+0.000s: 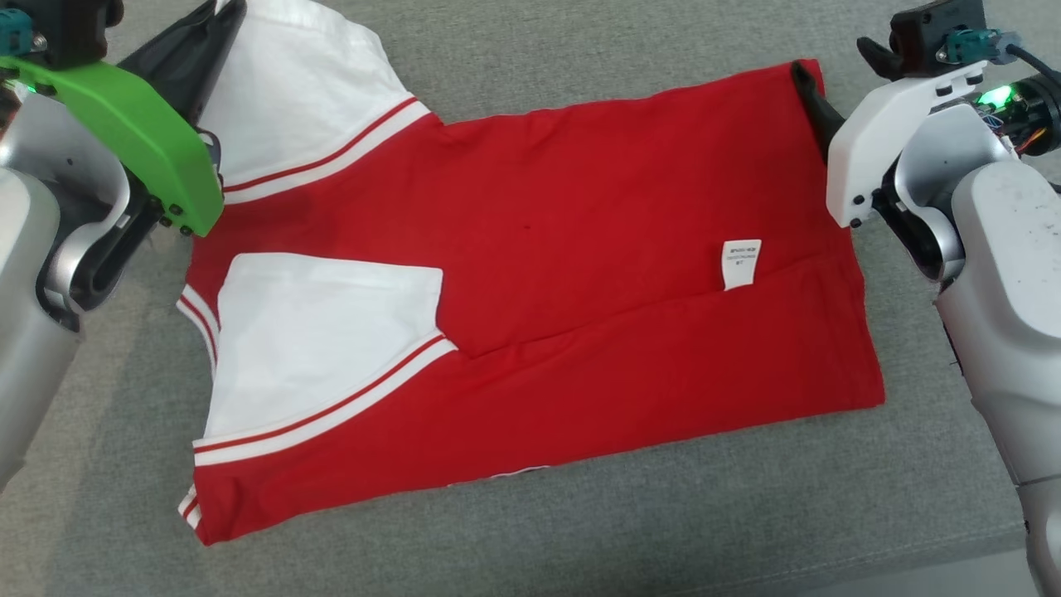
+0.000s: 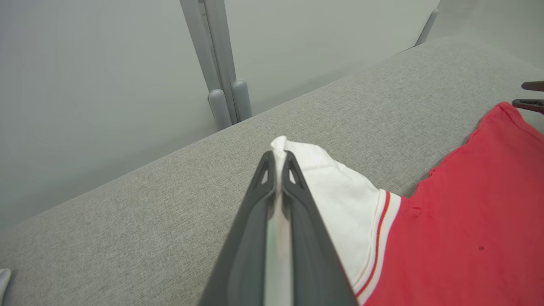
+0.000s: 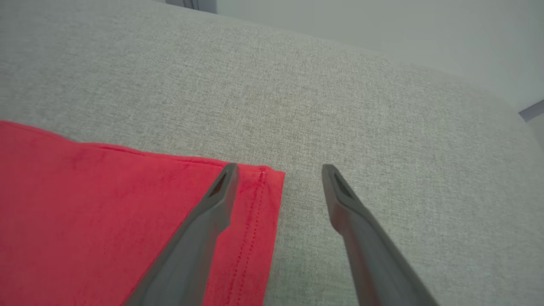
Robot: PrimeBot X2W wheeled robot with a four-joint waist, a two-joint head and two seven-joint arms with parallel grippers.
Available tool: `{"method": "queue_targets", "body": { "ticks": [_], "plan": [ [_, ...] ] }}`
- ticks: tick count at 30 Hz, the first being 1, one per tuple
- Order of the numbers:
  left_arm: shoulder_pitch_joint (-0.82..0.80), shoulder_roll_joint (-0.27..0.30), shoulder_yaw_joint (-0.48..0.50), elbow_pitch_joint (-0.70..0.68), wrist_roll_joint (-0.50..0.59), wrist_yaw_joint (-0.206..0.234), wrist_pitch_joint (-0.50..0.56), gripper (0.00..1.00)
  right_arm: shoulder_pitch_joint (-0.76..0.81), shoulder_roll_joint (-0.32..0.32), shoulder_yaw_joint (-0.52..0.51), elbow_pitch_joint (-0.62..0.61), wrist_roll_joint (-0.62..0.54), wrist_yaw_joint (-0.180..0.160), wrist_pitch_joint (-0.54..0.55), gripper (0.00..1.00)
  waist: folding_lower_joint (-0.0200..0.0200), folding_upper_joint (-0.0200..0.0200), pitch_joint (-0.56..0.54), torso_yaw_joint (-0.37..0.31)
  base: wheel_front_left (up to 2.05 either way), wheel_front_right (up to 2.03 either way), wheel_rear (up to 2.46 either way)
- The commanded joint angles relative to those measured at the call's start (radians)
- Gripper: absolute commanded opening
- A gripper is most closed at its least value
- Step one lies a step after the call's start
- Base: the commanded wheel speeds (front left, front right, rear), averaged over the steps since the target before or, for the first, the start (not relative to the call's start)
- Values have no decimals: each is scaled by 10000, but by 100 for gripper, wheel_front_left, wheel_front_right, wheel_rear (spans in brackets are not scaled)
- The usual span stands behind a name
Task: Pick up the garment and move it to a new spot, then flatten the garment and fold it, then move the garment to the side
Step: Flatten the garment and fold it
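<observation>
Garment: the red garment is lying spread across the grey cushion, partly folded, with its near long side turned up over the body.
Left gripper: the left gripper is pinching the tip of the far sleeve, fingers pressed together, with a strip of white cloth showing between them.
Far sleeve: it's white with a red stripe at the seam, and it's rising a little off the cushion towards the dark fingers at the garment's far left corner.
Near sleeve: the near sleeve is lying flat, folded in over the red body on the left side.
Right gripper: the right gripper is standing spread wide at the far right corner. One finger is sitting over the stitched red hem, the other over bare grey fabric. It's holding nothing, and whether it's touching the cloth I can't tell.
Care label: the care label is showing white on the right half, poking out just above the folded edge.
Arms: green cover on the left, white on the right, flanking the garment at either end.
</observation>
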Motion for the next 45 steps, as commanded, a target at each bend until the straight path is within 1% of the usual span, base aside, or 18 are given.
{"method": "queue_targets", "body": {
  "ticks": [1, 9, 10, 11, 12, 14, 16, 18, 23, 29, 36, 40, 45],
  "plan": [
    [177, -36, -66, -48, -41, -29, -114, 0, -186, -168, 124, 227, 137, -11, 186, 100, 0, 0, -53, 470, 0, 0, 0],
    [59, -185, -364, -64, -53, -29, -440, 0, -772, -527, 765, 1359, 1448, -11, 1407, 99, 0, 0, 12, 808, 0, 0, 0],
    [26, -192, -396, -37, -66, -29, -483, 0, -815, -560, 811, 1493, 1611, -11, 1546, 80, 0, 0, 14, 830, 0, 0, 0],
    [-1, -203, -418, -19, -80, -29, -515, 0, -850, -605, 854, 1595, 1704, -11, 1647, 55, 0, 0, 15, 845, 0, 0, 0],
    [-38, -217, -442, 2, -98, -29, -529, 0, -881, -669, 906, 1673, 1788, -11, 1687, 46, 0, 0, 17, 859, 0, 0, 0],
    [-99, -228, -503, 32, -134, -29, -598, 0, -968, -743, 963, 1806, 1919, -13, 1640, 38, 0, 0, 22, 873, 0, 0, 0],
    [-156, -213, -553, 65, -157, -29, -646, 0, -1033, -779, 1028, 1930, 2002, -13, 1562, 25, 0, 0, 20, 871, 0, 0, 0],
    [-172, -201, -601, 118, -201, -29, -720, 0, -1060, -796, 1130, 2066, 1976, -13, 1445, 0, 0, 0, 16, 866, 0, 0, 0],
    [-342, -157, -697, 286, -320, -29, -920, 0, -1287, -839, 1352, 2266, 1811, -13, 711, 0, 0, 0, -24, 839, 0, 0, 0],
    [-377, -52, -815, 396, -452, -27, -1348, 0, -1518, -791, 1441, 2518, 1597, -13, -610, 0, 0, 0, -322, 808, 0, 0, 0],
    [598, 229, -836, -102, -782, -20, -2078, 0, -839, -730, 1762, 2356, 1674, -13, -1816, 0, 0, 0, -876, 779, 0, 0, 0],
    [1716, 530, -797, -803, -951, 287, -2642, 0, -98, -865, 1859, 1944, 1774, -13, -2454, 0, 0, 0, -1218, 792, 0, 0, 0],
    [3321, 899, -830, -1916, -1138, 937, -3305, 0, 1065, -1004, 1644, 1256, 1717, -13, -2969, 0, 0, 0, -1606, 834, 0, 0, 0]
  ]
}}
